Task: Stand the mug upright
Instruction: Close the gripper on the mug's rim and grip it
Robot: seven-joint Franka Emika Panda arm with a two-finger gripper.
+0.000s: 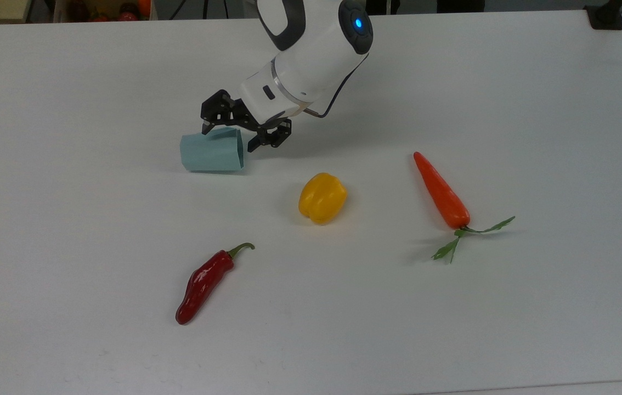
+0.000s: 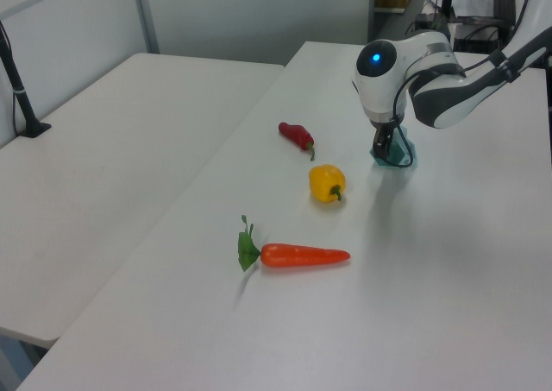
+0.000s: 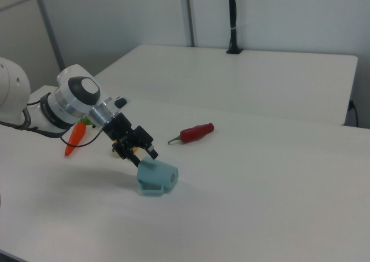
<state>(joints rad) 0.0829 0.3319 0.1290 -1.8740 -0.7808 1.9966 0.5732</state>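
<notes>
One mug (image 1: pixel 211 150), one yellow bell pepper (image 1: pixel 322 197), one carrot (image 1: pixel 441 191), one red chili (image 1: pixel 203 283).

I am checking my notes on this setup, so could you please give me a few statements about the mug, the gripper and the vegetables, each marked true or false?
1. The mug lies on its side on the table. True.
2. The gripper is shut on the carrot. False: it is open at the mug's rim end, and the carrot lies apart.
3. In the top view, the yellow pepper lies between the mug and the carrot. True.
4. The red chili sits inside the mug. False: it lies on the table, apart from it.
</notes>
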